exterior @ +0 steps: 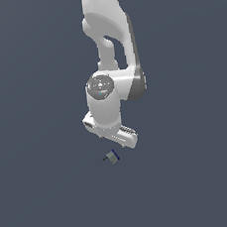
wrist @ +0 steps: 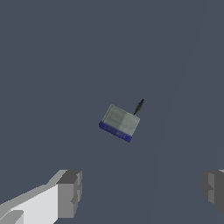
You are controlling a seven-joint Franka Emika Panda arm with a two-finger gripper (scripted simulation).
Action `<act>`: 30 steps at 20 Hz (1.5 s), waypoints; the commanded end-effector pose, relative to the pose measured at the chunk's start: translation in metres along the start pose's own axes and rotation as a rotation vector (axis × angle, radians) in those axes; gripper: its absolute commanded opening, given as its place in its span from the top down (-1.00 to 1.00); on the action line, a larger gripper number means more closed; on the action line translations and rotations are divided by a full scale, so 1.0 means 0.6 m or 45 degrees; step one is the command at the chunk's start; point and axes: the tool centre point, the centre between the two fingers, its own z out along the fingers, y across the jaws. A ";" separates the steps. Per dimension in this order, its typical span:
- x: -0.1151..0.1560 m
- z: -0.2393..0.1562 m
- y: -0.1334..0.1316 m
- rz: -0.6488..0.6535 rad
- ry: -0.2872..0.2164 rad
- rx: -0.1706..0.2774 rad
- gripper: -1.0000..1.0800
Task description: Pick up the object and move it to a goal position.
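On a plain, unmarked slate-grey surface (exterior: pixel 45 193) lies the object (wrist: pixel 119 123), a small grey block with a dark blue face and thin dark stub, untouched. The gripper (wrist: pixel 140 192), jaws apart, hangs above it. No writing is legible.

Arm (exterior: pixel 110 61) cut off at exterior view's top; claw (wrist: pixel 140 194) fingertips cropped in wrist view; object (exterior: pixel 111 157) tiny, detail unreadable.

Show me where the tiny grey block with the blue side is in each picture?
Exterior view: the grey block lies just below the gripper, near the picture's middle.
Wrist view: the grey block sits mid-picture, ahead of the open fingers.
Shared landmark: its thin dark stub.
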 end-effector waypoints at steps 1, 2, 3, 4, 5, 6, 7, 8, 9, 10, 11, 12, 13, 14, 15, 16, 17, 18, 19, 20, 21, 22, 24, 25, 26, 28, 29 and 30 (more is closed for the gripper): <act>0.012 0.014 -0.001 0.096 0.000 -0.002 -0.92; 0.017 0.020 -0.001 0.133 0.000 -0.003 -0.92; 0.021 0.025 -0.002 0.170 0.000 -0.004 -0.92; 0.026 0.031 -0.002 0.207 0.001 -0.005 -0.92; 0.030 0.037 -0.002 0.244 0.001 -0.007 -0.92; 0.035 0.043 -0.003 0.280 0.002 -0.008 -0.92; 0.039 0.048 -0.003 0.315 0.002 -0.009 -0.92; 0.043 0.054 -0.003 0.348 0.003 -0.010 -0.92; 0.046 0.059 -0.003 0.379 0.004 -0.011 -0.92; 0.049 0.063 -0.004 0.408 0.004 -0.012 -0.92; 0.052 0.068 -0.004 0.435 0.005 -0.013 -0.92; 0.055 0.072 -0.004 0.460 0.006 -0.014 -0.92; 0.058 0.076 -0.004 0.483 0.007 -0.015 -0.92; 0.060 0.079 -0.004 0.505 0.007 -0.016 -0.92; 0.062 0.083 -0.004 0.524 0.008 -0.017 -0.92; 0.064 0.085 -0.004 0.541 0.009 -0.018 -0.92; 0.065 0.088 -0.004 0.557 0.009 -0.018 -0.92; 0.067 0.090 -0.005 0.571 0.010 -0.019 -0.92; 0.068 0.093 -0.005 0.583 0.010 -0.019 -0.92; 0.069 0.094 -0.005 0.593 0.011 -0.020 -0.92; 0.070 0.096 -0.005 0.601 0.011 -0.020 -0.92; 0.071 0.097 -0.005 0.608 0.011 -0.020 -0.92; 0.071 0.098 -0.005 0.615 0.011 -0.021 -0.92; 0.071 0.098 -0.005 0.616 0.012 -0.021 -0.92; 0.071 0.098 -0.005 0.610 0.011 -0.021 -0.92; 0.071 0.100 -0.005 0.610 0.011 -0.021 -0.92; 0.070 0.104 -0.005 0.610 0.011 -0.021 -0.92; 0.071 0.108 -0.004 0.611 0.011 -0.021 -0.92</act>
